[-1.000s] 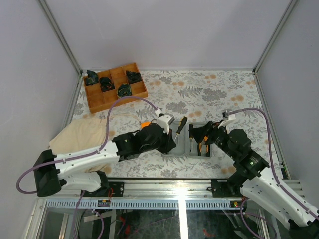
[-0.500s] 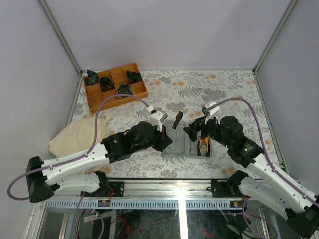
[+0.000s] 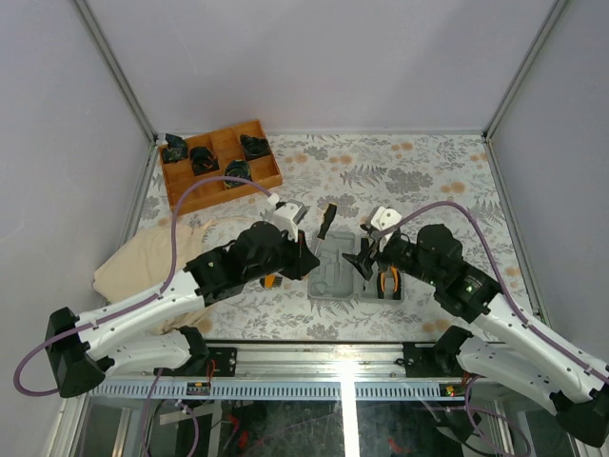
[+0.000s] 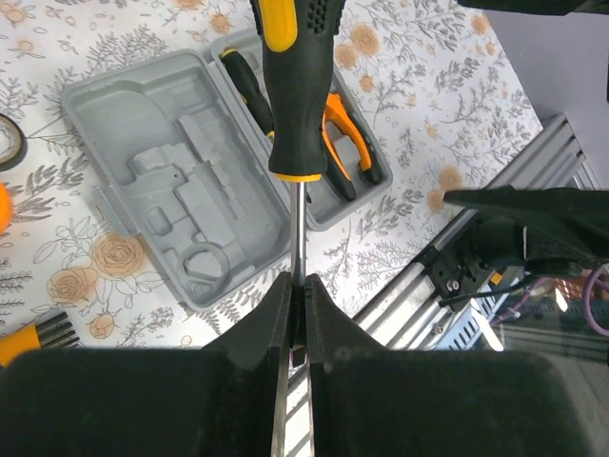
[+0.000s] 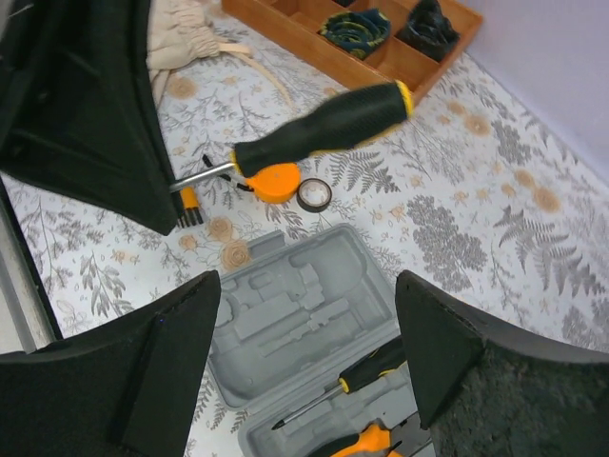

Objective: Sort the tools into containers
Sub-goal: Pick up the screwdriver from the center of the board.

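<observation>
Aloft, left tool (image 4: 297, 290) clenches screwdriver (image 4: 296, 105) by its shaft; right tool (image 5: 306, 286) gapes above case (image 5: 285, 328).

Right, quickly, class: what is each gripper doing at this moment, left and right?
Left gripper: fingers shut on the metal shaft of the screwdriver.
Right gripper: fingers wide open, holding nothing.

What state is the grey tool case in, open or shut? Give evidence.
Open. The grey case lies spread in two halves, recesses facing up; orange-handled pliers and a small screwdriver sit in one half.
</observation>
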Controlling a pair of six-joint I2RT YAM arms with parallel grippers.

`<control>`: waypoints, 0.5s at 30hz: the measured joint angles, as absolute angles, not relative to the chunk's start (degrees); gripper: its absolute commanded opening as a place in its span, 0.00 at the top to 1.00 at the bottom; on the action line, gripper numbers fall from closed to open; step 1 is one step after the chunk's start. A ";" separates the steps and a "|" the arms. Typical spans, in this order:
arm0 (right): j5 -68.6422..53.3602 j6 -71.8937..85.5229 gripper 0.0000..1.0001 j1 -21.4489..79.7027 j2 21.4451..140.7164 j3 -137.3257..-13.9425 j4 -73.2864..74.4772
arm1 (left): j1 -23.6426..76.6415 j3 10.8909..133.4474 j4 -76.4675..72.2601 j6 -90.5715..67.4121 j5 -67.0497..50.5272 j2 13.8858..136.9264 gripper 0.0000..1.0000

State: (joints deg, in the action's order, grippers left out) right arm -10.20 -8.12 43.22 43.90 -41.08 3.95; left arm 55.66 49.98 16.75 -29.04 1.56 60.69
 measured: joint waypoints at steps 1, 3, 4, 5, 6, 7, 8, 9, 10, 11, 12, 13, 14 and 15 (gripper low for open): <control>-10.17 -9.65 0.19 44.16 43.81 -41.10 3.95 | 55.57 49.93 16.78 -29.04 1.10 60.69 1.00; -10.17 -13.02 0.17 46.00 43.59 -41.10 4.01 | 55.51 49.89 16.78 -28.99 0.36 60.69 1.00; -10.20 -15.33 0.16 46.98 43.40 -41.08 3.95 | 55.51 49.89 16.78 -28.91 -0.08 60.71 1.00; -10.17 -17.87 0.14 47.75 43.09 -41.01 3.92 | 55.51 49.89 16.78 -28.77 -0.51 60.71 1.00; -10.15 -20.53 0.13 48.29 42.68 -40.82 3.70 | 55.51 49.89 16.78 -28.64 -0.89 60.71 1.00; -10.13 -23.59 0.12 48.60 42.06 -40.40 3.18 | 55.51 49.89 16.78 -28.56 -1.28 60.77 1.00; -10.07 -26.87 0.12 48.71 41.41 -39.86 2.70 | 55.51 49.89 16.78 -28.45 -1.76 60.86 1.00; -10.02 -29.41 0.12 48.73 40.97 -39.48 2.42 | 55.51 49.89 16.78 -28.38 -2.20 60.97 1.00; -10.02 -32.82 0.12 48.75 40.64 -39.22 2.37 | 55.51 49.89 16.78 -28.34 -2.87 61.17 1.00; -10.02 -36.21 0.12 48.75 40.58 -39.20 2.42 | 55.51 49.89 16.78 -28.29 -3.49 61.41 1.00; -10.04 -38.48 0.13 48.75 40.64 -39.22 2.42 | 55.57 49.89 16.78 -28.23 -3.99 61.65 1.00; -10.07 -41.74 0.13 48.75 40.86 -39.35 2.85 | 55.68 49.89 16.78 -28.16 -4.38 61.93 1.00; -10.13 -44.38 0.14 48.75 41.17 -39.53 3.57 | 55.92 49.89 16.78 -28.14 -4.75 62.24 1.00; -10.20 -47.05 0.15 48.75 41.56 -39.83 4.54 | 56.25 49.89 16.78 -28.05 -5.06 62.59 1.00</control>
